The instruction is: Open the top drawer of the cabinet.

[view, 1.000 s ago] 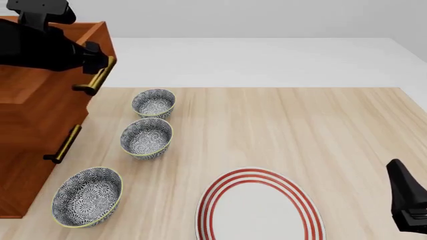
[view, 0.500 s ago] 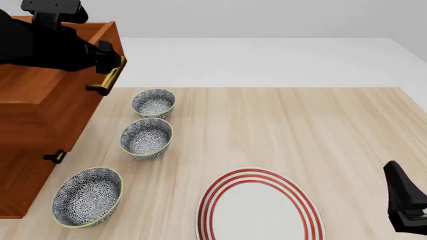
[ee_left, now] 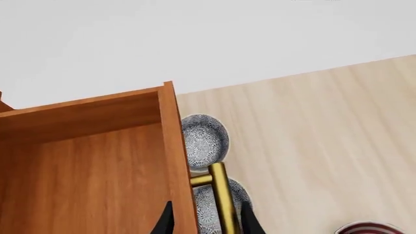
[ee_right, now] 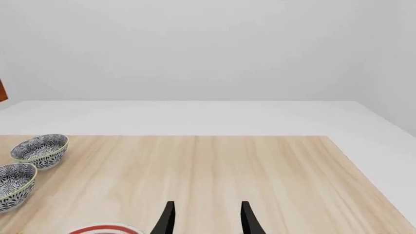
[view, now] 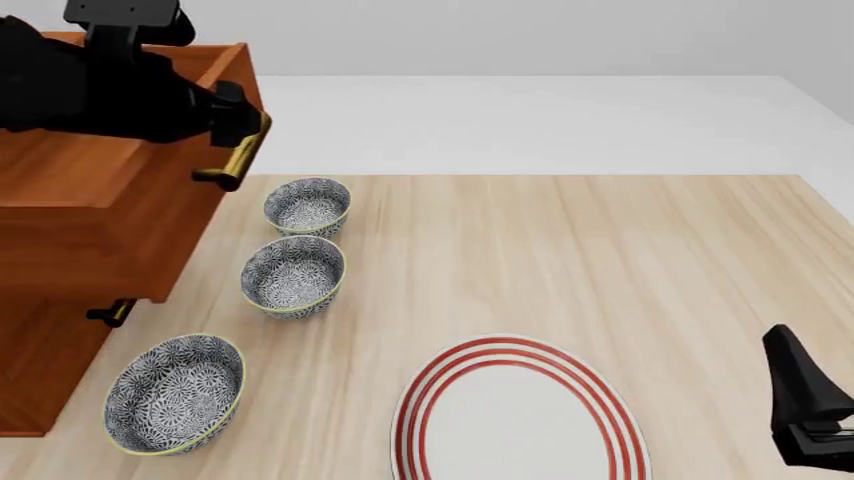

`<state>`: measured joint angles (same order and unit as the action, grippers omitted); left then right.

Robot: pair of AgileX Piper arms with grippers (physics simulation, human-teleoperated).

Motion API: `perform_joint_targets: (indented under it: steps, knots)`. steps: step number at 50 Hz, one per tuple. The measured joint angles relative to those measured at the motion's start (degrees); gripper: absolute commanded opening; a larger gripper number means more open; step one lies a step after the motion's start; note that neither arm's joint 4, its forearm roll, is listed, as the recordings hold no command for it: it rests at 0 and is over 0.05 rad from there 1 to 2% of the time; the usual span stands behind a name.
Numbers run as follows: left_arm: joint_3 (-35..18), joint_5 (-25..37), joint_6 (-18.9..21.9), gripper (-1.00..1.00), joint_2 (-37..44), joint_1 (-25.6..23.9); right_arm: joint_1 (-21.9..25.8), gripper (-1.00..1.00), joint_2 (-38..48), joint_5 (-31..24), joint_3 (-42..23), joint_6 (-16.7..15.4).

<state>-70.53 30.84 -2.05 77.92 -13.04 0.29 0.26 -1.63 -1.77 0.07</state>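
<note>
The cabinet (view: 40, 380) stands at the table's left edge. Its top drawer (view: 107, 200) is pulled out well past the body and overhangs the lower drawers. In the left wrist view I look down into the drawer's empty inside (ee_left: 85, 161), with its brass bar handle (ee_left: 221, 200) beyond the front panel. My left gripper (ee_left: 208, 226) straddles the front panel and the handle, one finger on each side, and holds them. From the front, the left gripper (view: 247, 120) sits at the handle's (view: 238, 158) upper end. My right gripper (ee_right: 208, 219) is open and empty over the table's near right part.
Three patterned bowls (view: 307, 205) (view: 292, 275) (view: 174, 392) stand in a row just right of the cabinet, under the pulled-out drawer's path. A red-ringed white plate (view: 521, 410) lies at the front centre. A lower drawer's handle end (view: 114, 312) shows below the overhang.
The top drawer has slid further out to the right with my left gripper on its handle, now covering more of the lower drawer's handle. The right arm has barely shifted.
</note>
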Motion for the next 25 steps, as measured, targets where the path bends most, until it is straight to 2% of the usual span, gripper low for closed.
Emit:
perform_joint_targets:
  steps: [25]
  knots:
    - [0.0,-1.1,-2.3,1.0,0.3,-2.2,0.0,1.0,0.0,0.1,0.1,0.0]
